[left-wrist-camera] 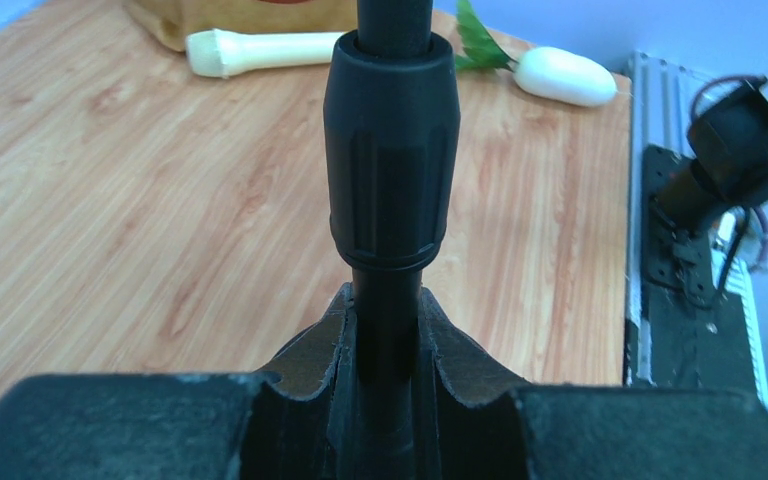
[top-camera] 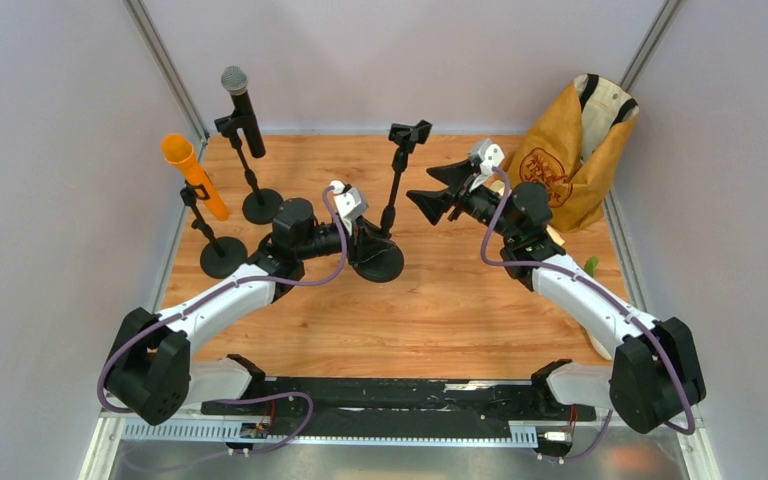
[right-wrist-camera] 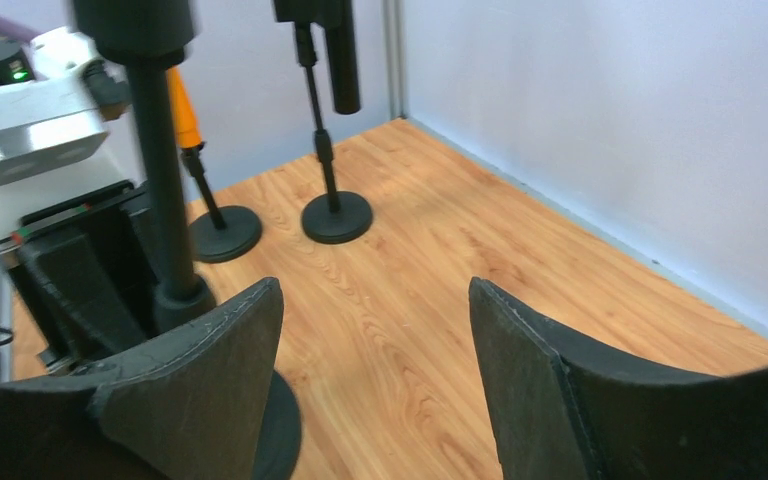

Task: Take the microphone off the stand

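Nearest the bases, the left gripper [left-wrist-camera: 385,345] is pinched on the lower pole of the middle stand [top-camera: 394,190], just under its ribbed collar [left-wrist-camera: 390,160] and above the round base [top-camera: 388,264]; the right gripper [right-wrist-camera: 375,310] hangs with its fingers spread wide, just beside that pole and not touching it. The stand's clip [top-camera: 410,132] holds nothing; a cream microphone [left-wrist-camera: 270,50] lies flat on the table [top-camera: 440,310] just beside the tan bag [top-camera: 570,165]; farther back, an orange microphone [top-camera: 192,172] sits tilted in the left stand [top-camera: 222,255] and a black microphone [top-camera: 242,108] in the rear stand [top-camera: 262,205].
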Motion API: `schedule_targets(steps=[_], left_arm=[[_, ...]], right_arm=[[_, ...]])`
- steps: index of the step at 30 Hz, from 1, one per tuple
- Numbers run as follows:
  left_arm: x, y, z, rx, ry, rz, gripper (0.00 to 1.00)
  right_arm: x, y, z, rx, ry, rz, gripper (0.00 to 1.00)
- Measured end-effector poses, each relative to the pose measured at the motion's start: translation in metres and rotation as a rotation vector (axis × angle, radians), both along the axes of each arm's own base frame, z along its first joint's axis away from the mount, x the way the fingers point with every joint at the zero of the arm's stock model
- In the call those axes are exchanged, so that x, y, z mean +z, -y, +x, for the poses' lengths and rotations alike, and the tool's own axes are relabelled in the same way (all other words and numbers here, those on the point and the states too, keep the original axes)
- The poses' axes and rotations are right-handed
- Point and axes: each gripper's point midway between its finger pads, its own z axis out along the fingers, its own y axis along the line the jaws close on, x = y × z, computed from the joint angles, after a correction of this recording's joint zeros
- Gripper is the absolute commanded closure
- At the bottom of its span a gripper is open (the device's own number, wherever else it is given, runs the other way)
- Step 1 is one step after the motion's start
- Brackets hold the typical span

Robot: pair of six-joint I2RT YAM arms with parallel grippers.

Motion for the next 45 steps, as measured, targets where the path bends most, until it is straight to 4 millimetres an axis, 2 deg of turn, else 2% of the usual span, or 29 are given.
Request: schedule_targets(steps=[4,10,14,18,20,24,32,37,45], left_arm=[[-0.005,0.001,-0.014,-0.09,0.007,0.037,1.0],[-0.008,0.001,-0.02,-0.15,0.028,0.087,1.0],[-0.013,0.002,-0.017,-0.159,0.036,0.118,1.0],[-0.024,0.004,-0.016,-0.164,0.038,0.17,1.0],[-0.031,0.008,-0.018,-0.175,0.035,0.193,1.0],[-0.044,0.013,-0.023,-0.198,0.011,0.232,1.0],[-0.048,0.012,-0.023,-0.188,0.0,0.249,1.0],[-0.048,0.013,-0.023,-0.189,0.001,0.247,1.0],[-0.046,0.013,-0.021,-0.181,0.003,0.241,1.0]], right_arm=[[0.017,0.026,0.015,-0.154,0.028,0.007,0.25],[0.078,0.098,0.036,-0.522,0.137,0.059,0.24],[0.112,0.137,0.035,-0.719,0.197,0.092,0.24],[0.131,0.154,0.027,-0.787,0.226,0.087,0.24],[0.137,0.15,0.024,-0.762,0.237,0.076,0.25],[0.136,0.125,0.016,-0.615,0.251,0.027,0.27],[0.098,0.058,-0.002,-0.259,0.235,-0.113,0.27],[0.085,0.04,-0.015,-0.13,0.237,-0.158,0.26],[0.078,0.025,-0.03,-0.017,0.245,-0.175,0.26]])
